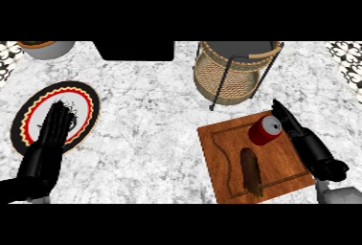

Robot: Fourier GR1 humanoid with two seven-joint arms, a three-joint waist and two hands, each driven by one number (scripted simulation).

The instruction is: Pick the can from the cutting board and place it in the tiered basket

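Can (265, 130) shown red, standing upright on cutting board (253, 158), far corner. Left hand (53, 127) rested over plate (55, 119), fingers straight, nothing held, well apart from can. Right hand (300, 134) seen just right of can, fingers extended, nothing grasped; nearer hand. Tiered basket (233, 72) located beyond board.

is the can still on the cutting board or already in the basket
On the board. The red can stands upright at the far right corner of the cutting board, its silver top showing, outside the tiered basket.
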